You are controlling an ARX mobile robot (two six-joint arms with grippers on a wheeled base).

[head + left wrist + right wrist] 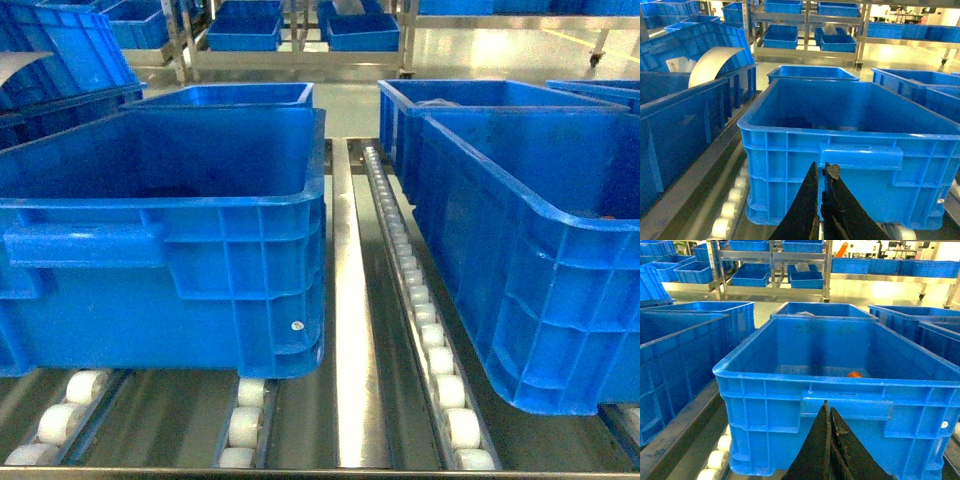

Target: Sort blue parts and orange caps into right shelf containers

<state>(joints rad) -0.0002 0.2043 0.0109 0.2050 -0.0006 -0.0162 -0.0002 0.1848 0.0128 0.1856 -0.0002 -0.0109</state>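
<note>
Between placements: both grippers empty, fingers closed.
Left gripper (821, 172) and right gripper (828, 412) are held before the containers (300, 200); one orange cap (854, 374) lies inside; another pick is required.

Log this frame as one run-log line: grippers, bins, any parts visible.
left gripper: shut, empty, before left bin | right gripper: shut, empty, before right bin | orange cap: inside right bin | blue parts: inside left bin

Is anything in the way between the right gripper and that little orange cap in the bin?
Yes. The bin's near wall stands between the right gripper and the orange cap, which lies on the bin floor behind it. The jaws are shut, outside the bin.
</note>
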